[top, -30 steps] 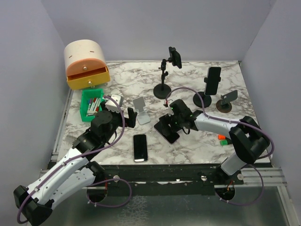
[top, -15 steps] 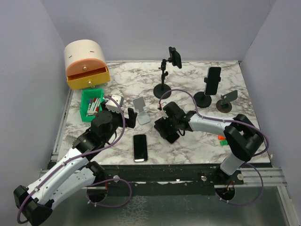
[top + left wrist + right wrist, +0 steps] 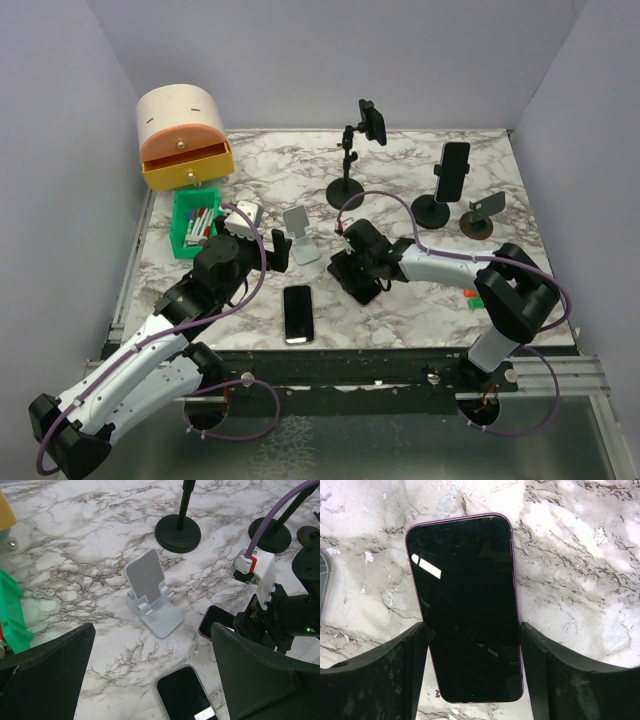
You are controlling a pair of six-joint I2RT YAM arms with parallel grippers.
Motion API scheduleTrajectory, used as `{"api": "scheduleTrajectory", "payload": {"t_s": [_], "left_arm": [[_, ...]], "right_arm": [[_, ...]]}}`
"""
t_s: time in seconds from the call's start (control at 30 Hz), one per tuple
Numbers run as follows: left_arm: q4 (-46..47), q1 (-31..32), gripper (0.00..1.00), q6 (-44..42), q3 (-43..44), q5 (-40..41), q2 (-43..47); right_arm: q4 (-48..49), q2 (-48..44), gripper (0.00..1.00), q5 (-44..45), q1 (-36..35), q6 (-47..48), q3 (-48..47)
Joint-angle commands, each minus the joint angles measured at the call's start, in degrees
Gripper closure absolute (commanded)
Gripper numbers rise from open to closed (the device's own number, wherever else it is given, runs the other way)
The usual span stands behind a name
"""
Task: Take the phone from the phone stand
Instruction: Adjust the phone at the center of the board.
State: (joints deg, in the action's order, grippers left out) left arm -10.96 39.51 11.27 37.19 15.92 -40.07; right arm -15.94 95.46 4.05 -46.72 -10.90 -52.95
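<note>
Pinching the purple phone [image 3: 465,605] edgewise, right claw [image 3: 472,630] holds it flat toward the table's [image 3: 410,315] near edge, likely parking it off the bare stand [image 3: 147,580]; left claw [image 3: 152,630] gapes empty.

Glossy black glass face on the phone [image 3: 465,605], purple rim; tabletop [image 3: 580,555] smooth marble-pattern; grey phone stand [image 3: 150,582] matt, dotted backrest; right gripper [image 3: 472,675] fingers [image 3: 375,680] matt black, grainy.

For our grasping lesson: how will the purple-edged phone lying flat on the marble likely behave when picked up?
Probably stiff: the purple-edged phone is a flat slab. Its glossy screen reflects light, so likely slippery. Lying flat, it may resist lifting.
</note>
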Motion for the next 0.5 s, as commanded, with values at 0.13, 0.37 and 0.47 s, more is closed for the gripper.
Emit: {"api": "scheduleTrajectory", "payload": {"t_s": [0.13,0.37,0.47], "left_arm": [[-1.08,0.3,0.01,-0.1,0.33,-1.26,-0.6],[-1.08,0.29,0.01,0.3,0.27,-1.81,-0.39],[-0.99,0.28,0.01,0.44,0.26,-2.18,-0.51]], "right_arm": [[-3.7,0.98,0.4,4.07,-2.19,-9.36,4.75],[-2.99,-3.38,0.43,4.61,-5.45,-22.09,8.05],[-2.55,-4.35,0.43,5.2,-8.12,-29.2,10.11]]}}
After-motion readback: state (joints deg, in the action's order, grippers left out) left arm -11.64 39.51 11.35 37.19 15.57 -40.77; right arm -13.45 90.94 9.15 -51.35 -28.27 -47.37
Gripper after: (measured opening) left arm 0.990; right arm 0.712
